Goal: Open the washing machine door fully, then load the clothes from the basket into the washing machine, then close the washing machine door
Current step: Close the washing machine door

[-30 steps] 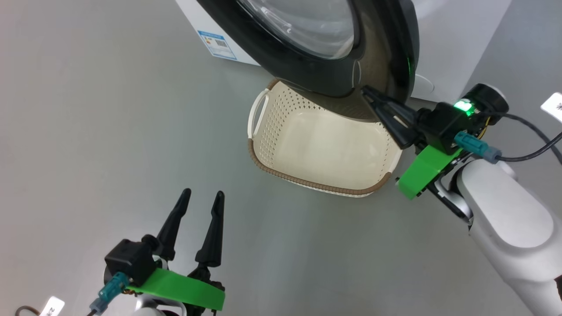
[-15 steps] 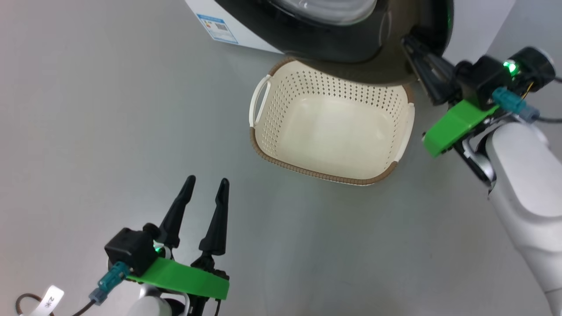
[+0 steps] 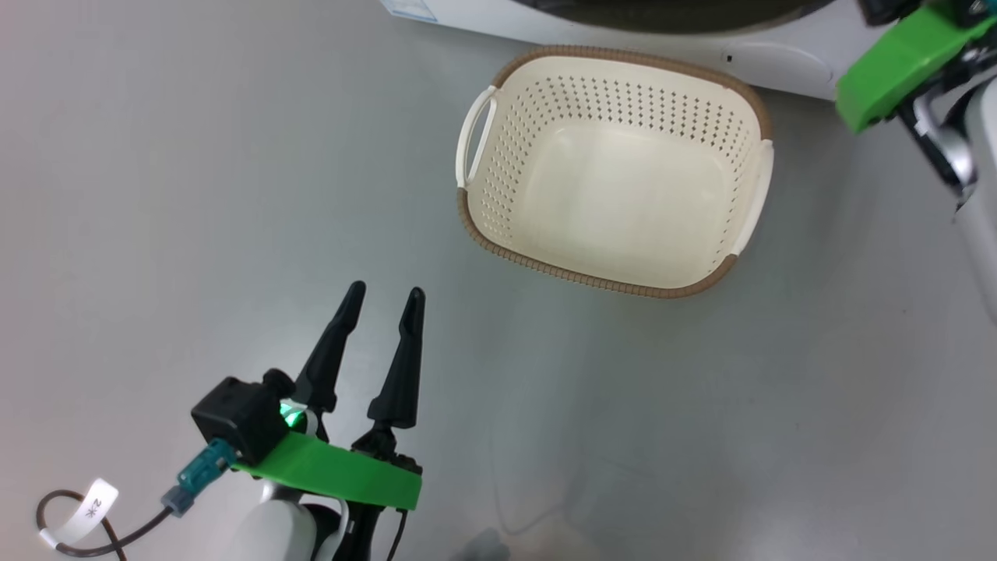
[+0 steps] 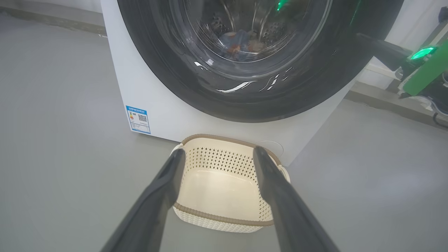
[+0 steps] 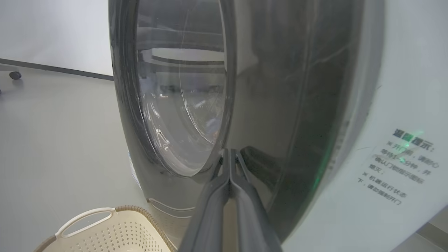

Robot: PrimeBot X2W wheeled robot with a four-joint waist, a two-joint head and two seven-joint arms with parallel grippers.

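The basket [image 3: 615, 171] stands empty on the floor before the washing machine [image 4: 157, 105]. The washing machine door [image 4: 245, 94] lies flat against or very near the machine's front. Through its glass the clothes [image 4: 239, 43], blue with orange, lie in the drum. My right gripper [image 5: 229, 151] is shut with nothing in it, its tips pressed on the door's glossy black rim [image 5: 266, 122]; from the left wrist it shows at the door's right edge [image 4: 360, 38]. My left gripper [image 3: 382, 292] hangs open and empty, short of the basket [image 4: 224, 189].
Grey floor surrounds the basket. A blue label sticker [image 4: 139, 119] marks the machine's lower left front. A warning sticker [image 5: 402, 164] sits on the white front beside the door. My right arm's green mount [image 3: 896, 47] is at the head view's upper right.
The door has swung from over the basket back toward the machine, pushed by my shut right gripper, which moved roughly level. The head camera shifted too. The left gripper stayed open.
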